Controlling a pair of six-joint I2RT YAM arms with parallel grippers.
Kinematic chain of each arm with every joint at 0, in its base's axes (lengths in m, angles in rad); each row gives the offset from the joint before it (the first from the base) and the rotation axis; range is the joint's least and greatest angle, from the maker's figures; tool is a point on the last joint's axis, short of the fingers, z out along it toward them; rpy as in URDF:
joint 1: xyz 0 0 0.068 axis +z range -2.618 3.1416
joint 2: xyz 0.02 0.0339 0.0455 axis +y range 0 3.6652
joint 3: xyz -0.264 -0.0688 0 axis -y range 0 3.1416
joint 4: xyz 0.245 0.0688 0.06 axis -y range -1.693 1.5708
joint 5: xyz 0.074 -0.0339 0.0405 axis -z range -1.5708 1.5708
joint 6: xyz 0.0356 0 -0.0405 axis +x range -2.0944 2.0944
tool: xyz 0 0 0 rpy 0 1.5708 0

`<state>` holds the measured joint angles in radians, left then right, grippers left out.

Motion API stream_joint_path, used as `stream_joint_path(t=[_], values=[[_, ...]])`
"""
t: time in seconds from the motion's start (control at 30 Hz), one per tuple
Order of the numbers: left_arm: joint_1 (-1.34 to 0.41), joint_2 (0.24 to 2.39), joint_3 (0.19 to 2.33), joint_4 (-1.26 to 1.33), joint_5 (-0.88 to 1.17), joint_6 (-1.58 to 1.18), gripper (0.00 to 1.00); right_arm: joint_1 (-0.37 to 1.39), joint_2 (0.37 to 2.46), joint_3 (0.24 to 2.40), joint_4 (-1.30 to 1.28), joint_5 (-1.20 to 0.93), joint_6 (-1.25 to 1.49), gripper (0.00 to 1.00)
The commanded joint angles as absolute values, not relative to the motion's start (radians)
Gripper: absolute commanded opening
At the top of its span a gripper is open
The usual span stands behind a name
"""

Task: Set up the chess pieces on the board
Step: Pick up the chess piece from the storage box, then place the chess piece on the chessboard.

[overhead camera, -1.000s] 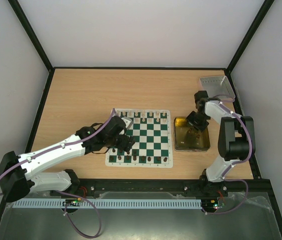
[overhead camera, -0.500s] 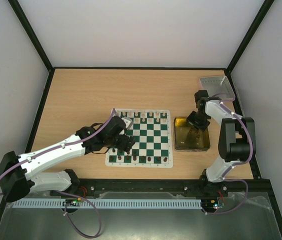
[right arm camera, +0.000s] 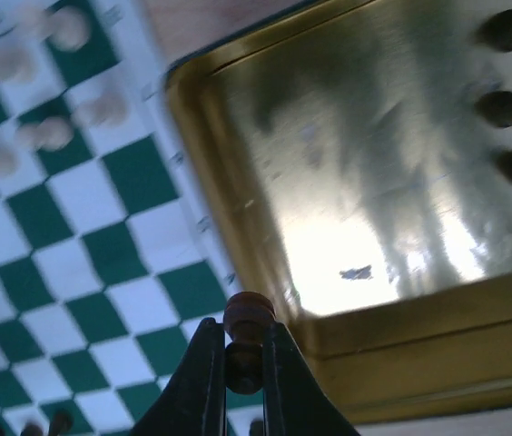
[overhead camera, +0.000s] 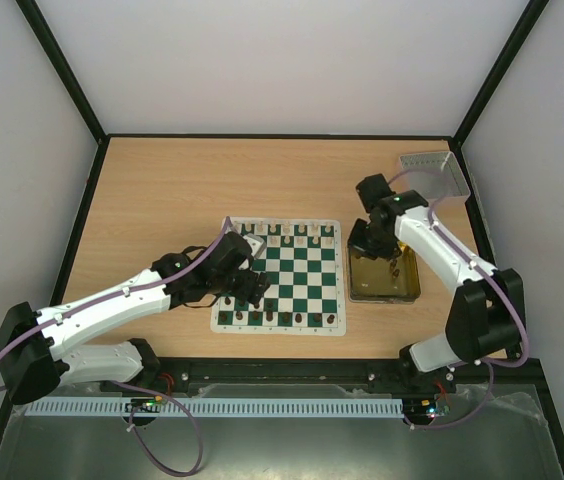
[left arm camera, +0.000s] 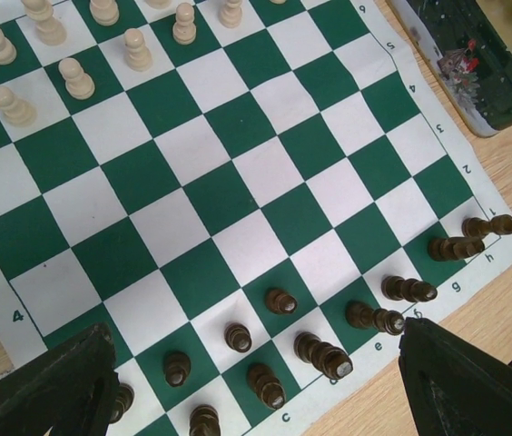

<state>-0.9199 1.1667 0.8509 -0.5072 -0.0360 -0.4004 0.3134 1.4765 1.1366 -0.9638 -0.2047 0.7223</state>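
I count one board (left arm camera: 265, 173), one yellow tray (right arm camera: 374, 163) and one grey tray (overhead camera: 430, 172). I make out eleven dark pieces (left arm camera: 280, 300) on the board, three more in the yellow tray, and a single dark piece (right arm camera: 248, 316) pinched in my right claw (right arm camera: 242, 363). Cream pieces (left arm camera: 76, 77): at least nine, the rest cut off at the frame's edge.

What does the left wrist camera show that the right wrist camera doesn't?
Only the left wrist view: the open left gripper above the board. Only the right wrist view: the right gripper shut on a dark piece, and three dark pieces inside the yellow tray. Both: the board, the tray, pale pieces.
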Motion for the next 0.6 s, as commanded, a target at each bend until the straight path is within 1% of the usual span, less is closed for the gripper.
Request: stream_joint_path(t=[0.0,0.23,0.27,0.4,0.57], values=[[-0.922,1.161,0.847,-0.512,-0.075,-0.404,0.85,0.447,1.436,1.199,-1.071,-0.23,0.747,0.04],[-0.907,1.132,0.849,-0.529,-0.153,-0.425,0.85,0.716,1.5,1.272,-1.103,-0.226,0.751,0.05],[-0.893,1.121,0.853,-0.538,-0.186,-0.436,0.85,0.787,1.54,1.27,-1.094,-0.211,0.748,0.05],[-0.867,1.066,0.854,-0.546,-0.239,-0.451,0.86,0.875,1.615,1.266,-1.071,-0.207,0.741,0.05],[-0.838,1.031,0.862,-0.564,-0.297,-0.468,0.89,0.915,1.695,1.26,-1.027,-0.226,0.726,0.05]])
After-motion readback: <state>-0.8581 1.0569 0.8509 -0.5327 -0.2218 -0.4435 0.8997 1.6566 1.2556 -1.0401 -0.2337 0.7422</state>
